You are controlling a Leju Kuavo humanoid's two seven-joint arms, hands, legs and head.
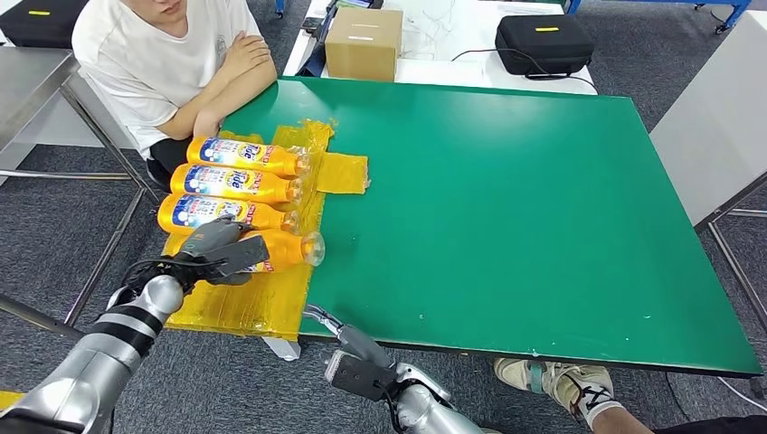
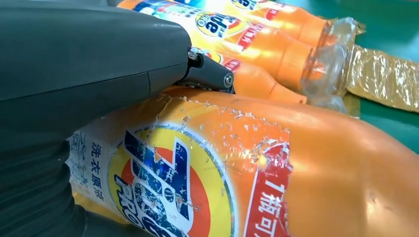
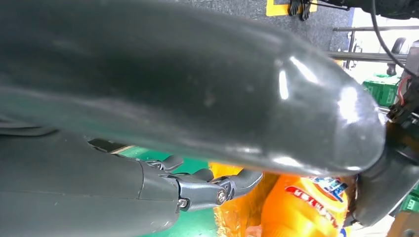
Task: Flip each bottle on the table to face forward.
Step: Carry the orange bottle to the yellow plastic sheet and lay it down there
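Note:
Several orange detergent bottles lie side by side on a yellow sheet at the left end of the green table, caps pointing right. The three farther bottles show their blue and white labels upward. My left hand grips the nearest bottle around its body. Close up, that bottle shows its round label, with a dark fingertip lying over it. My right hand hangs above the table's front edge, holding nothing, its fingers apart near an orange bottle.
A person sits at the table's far left corner with folded arms, close to the bottles. Beyond the table stand a cardboard box and a black case. A shoe shows under the front edge. A metal table stands left.

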